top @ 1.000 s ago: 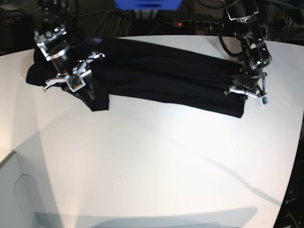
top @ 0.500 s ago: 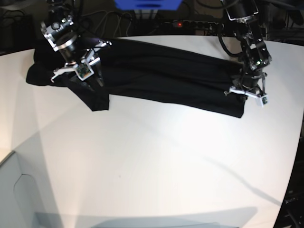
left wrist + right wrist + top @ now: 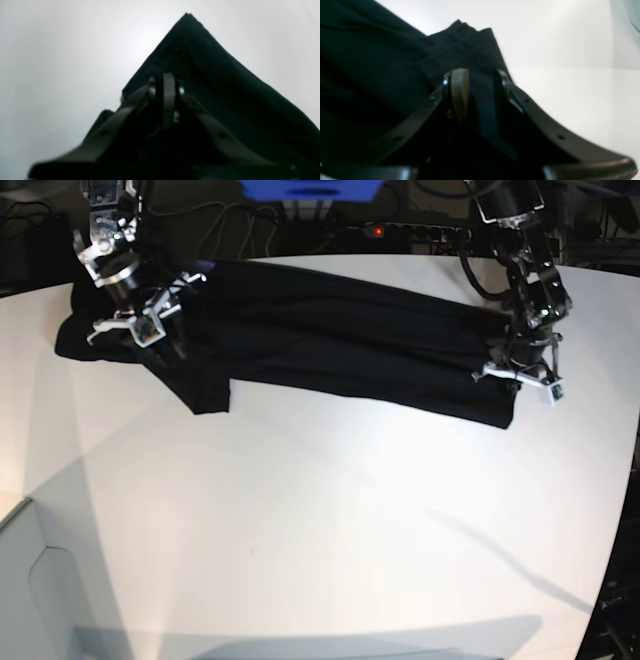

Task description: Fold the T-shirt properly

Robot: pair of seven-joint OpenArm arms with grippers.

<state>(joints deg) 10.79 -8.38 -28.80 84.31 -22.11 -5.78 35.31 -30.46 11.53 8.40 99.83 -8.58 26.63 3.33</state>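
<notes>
The large plain black cloth T-shirt is spread as a long band across the far part of the round white table. In the base view it reaches from the left edge of the table to the right side, and its lower left part ends in a short flap which points toward the camera. The cloth lies flat on the table, with some soft folds along its length.

The left pincer is seen at the right end of the band in the base view. In the left wrist view the left pincer is pressed together, and the black cloth lies directly under and behind its tips, with one pointed corner of the cloth reaching away over the white table. It appears that the cloth is pinched there, at its corner.

The right pincer is seen over the left end of the band in the base view. In the right wrist view the jaws of the right pincer stand a little apart, and the black cloth lies below them. The cloth is not gripped there. Beyond the tips, a folded hem of the cloth lies on the white table.
</notes>
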